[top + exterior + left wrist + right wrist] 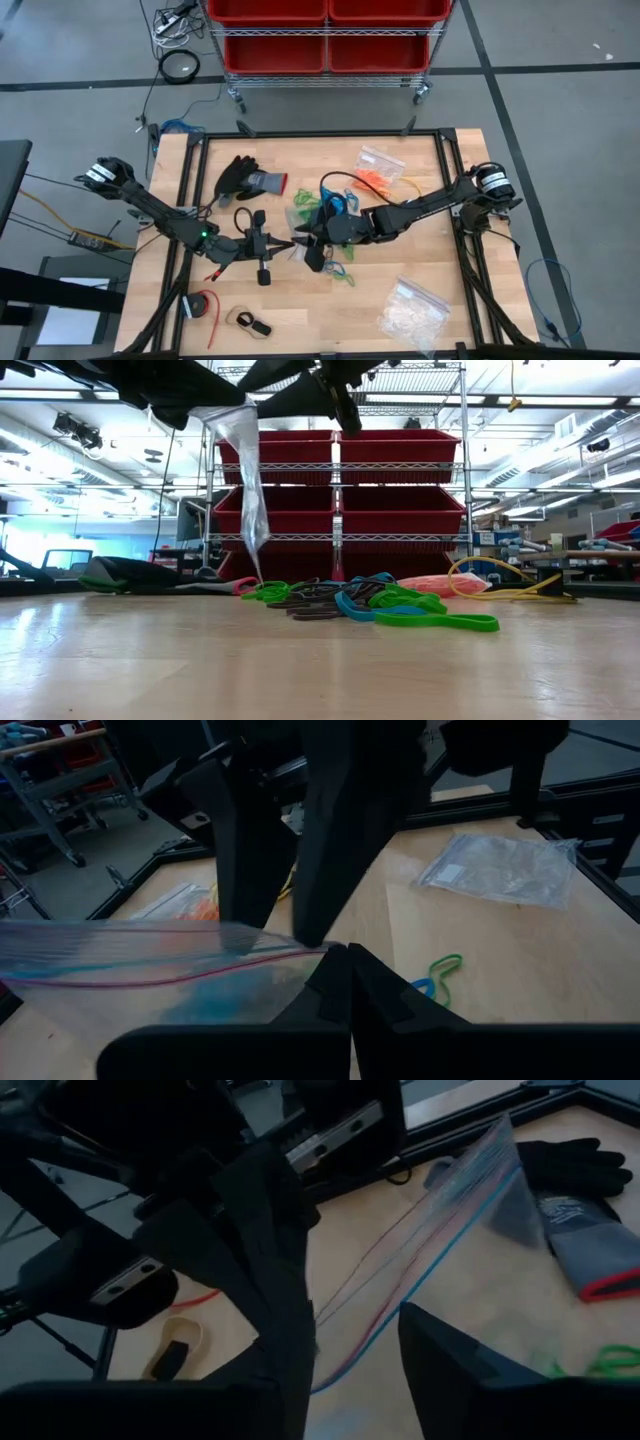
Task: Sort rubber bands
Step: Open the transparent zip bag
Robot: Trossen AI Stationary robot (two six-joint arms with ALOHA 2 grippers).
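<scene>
Above the bands (335,225) heaped mid-tabletop (440,260), the left tool (335,952) was clamped on an empty bag's (245,470) rim; the right tool (355,1345) stood apart astride it. A misjudged pinch could tug the bag loose.

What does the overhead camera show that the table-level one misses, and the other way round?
Only the high view shows both dark arms in full and the clear bag of whitish pieces. Only the low view shows the clear plastic zip bag hanging above the table, and the room's ceiling lights. Both show the pile of coloured rubber bands, the black glove and the red bins.
</scene>
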